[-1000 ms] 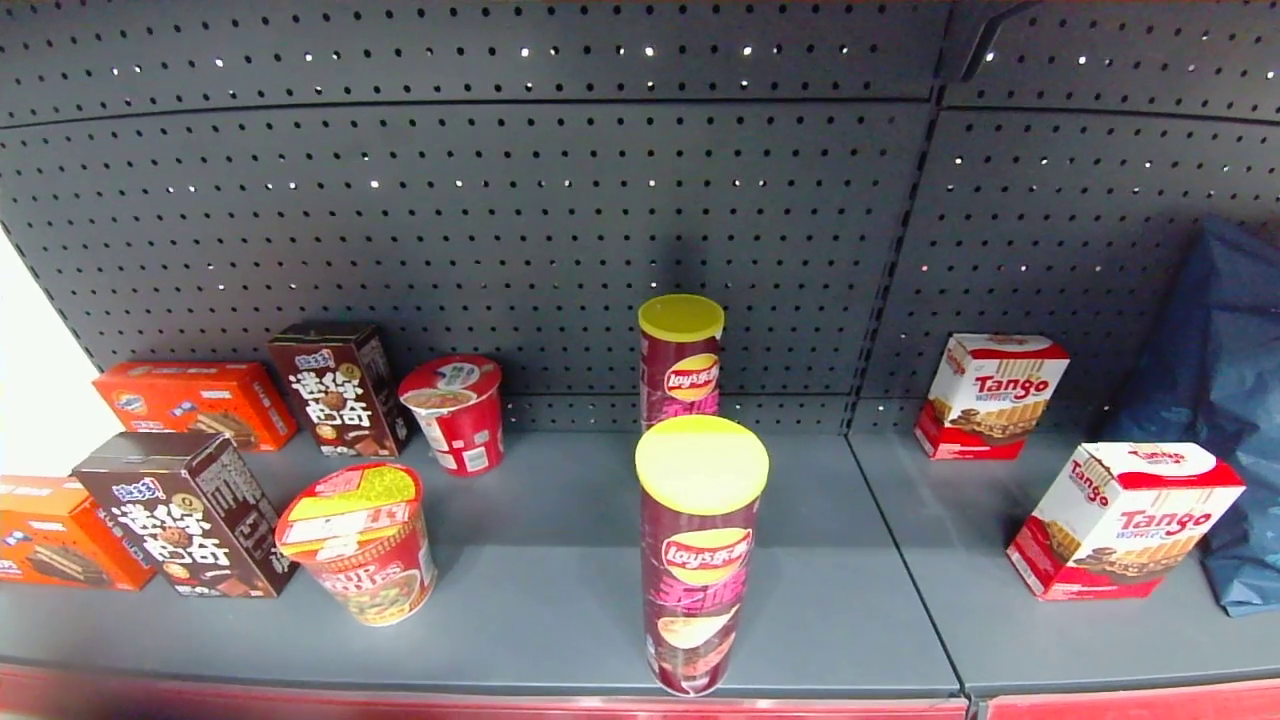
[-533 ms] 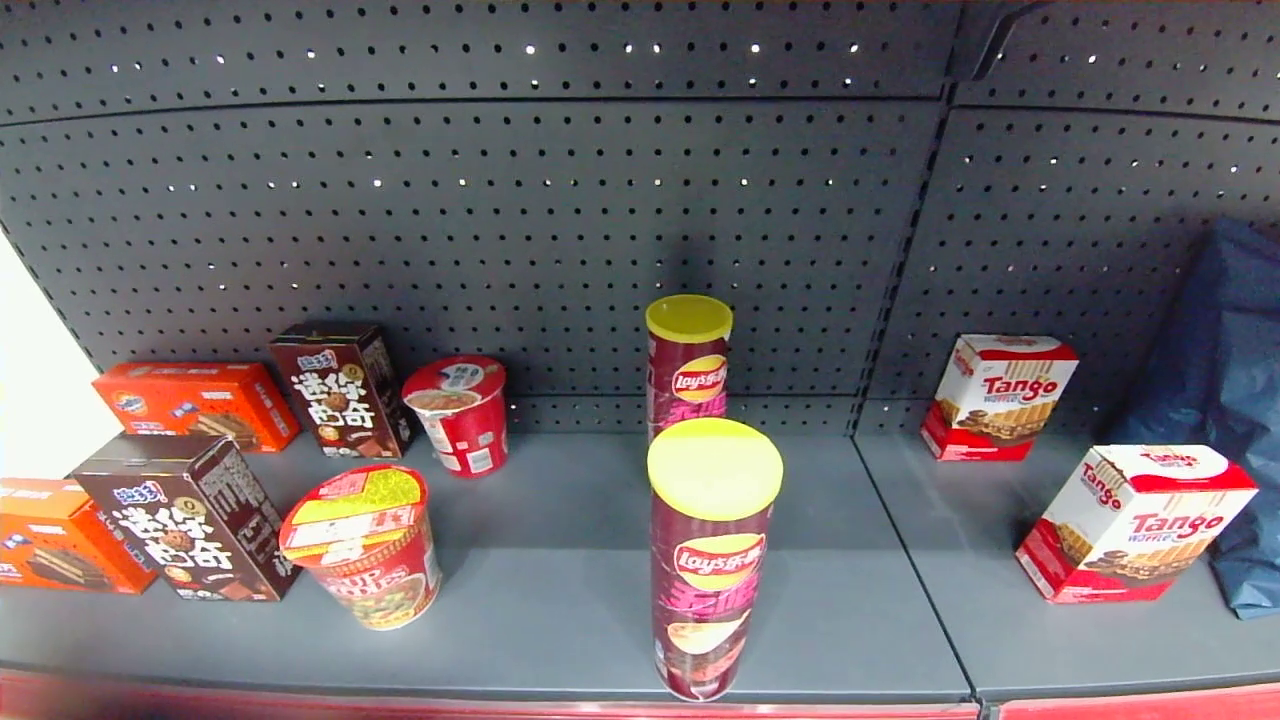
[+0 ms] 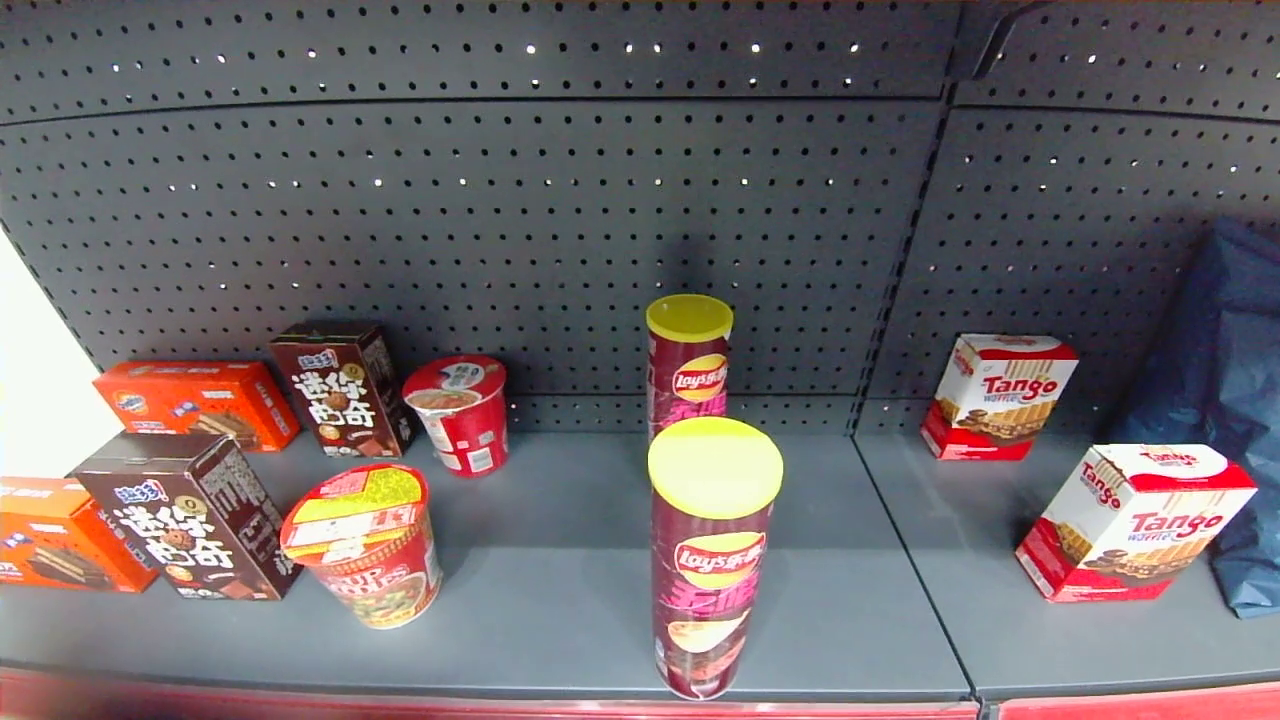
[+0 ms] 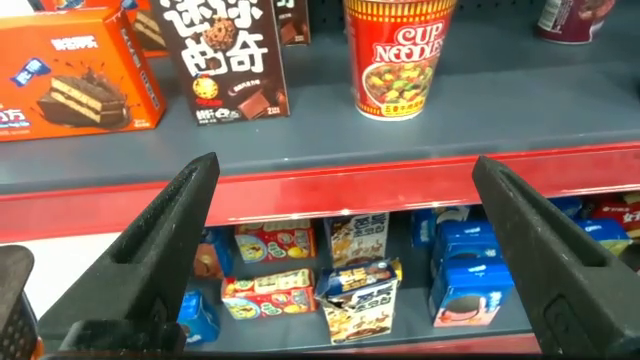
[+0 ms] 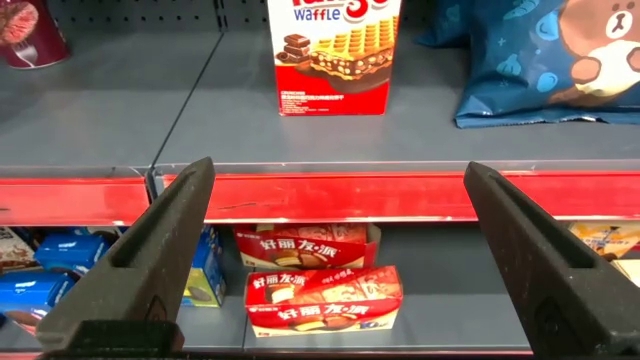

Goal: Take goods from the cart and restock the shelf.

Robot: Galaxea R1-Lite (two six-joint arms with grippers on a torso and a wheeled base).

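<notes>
On the grey shelf (image 3: 560, 590) two yellow-lidded chips cans stand one behind the other, the front can (image 3: 712, 560) near the edge. To their left are two noodle cups (image 3: 365, 545), two dark cookie boxes (image 3: 185, 515) and two orange cake boxes (image 3: 195, 400). Two wafer boxes (image 3: 1135, 520) stand at the right. My left gripper (image 4: 345, 175) is open and empty, level with the shelf's red front edge (image 4: 400, 190), before the front noodle cup (image 4: 400, 55). My right gripper (image 5: 340, 175) is open and empty, in front of a wafer box (image 5: 335, 55).
A blue bag (image 3: 1230, 370) leans at the far right of the shelf. A perforated back panel (image 3: 500, 230) closes the rear. A lower shelf below holds several snack boxes (image 4: 360, 300) and red-and-white boxes (image 5: 320, 295). Bare shelf lies between the cups and the cans.
The head camera shifted slightly, so the whole picture slid a little to the right early on. Nothing on the shelf has moved.
</notes>
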